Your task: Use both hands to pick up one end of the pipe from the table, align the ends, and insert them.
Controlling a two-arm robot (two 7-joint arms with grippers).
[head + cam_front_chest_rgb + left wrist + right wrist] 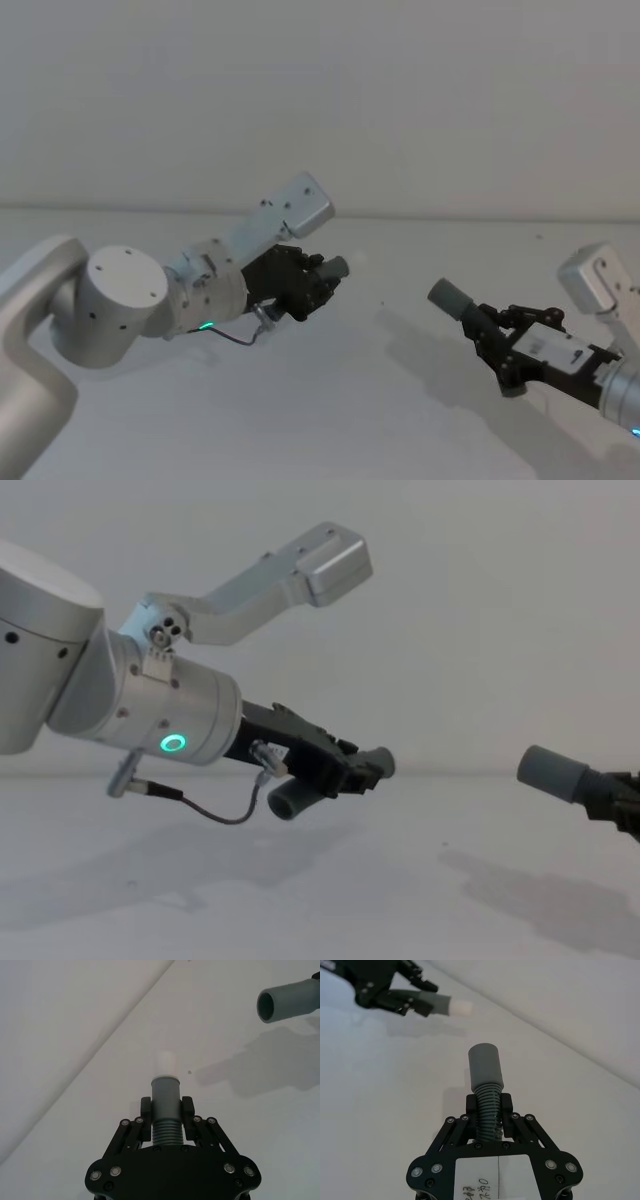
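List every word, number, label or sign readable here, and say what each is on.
White label on the right gripper: handwritten marks, sideways and cut off at the edge, too unclear to read.
No text visible on the left gripper, the short pipe piece, the longer pipe piece or the table.

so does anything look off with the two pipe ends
Nothing damaged. The left gripper and the right gripper hold their pipe pieces apart, the cuff off the axis of the whitish tip.
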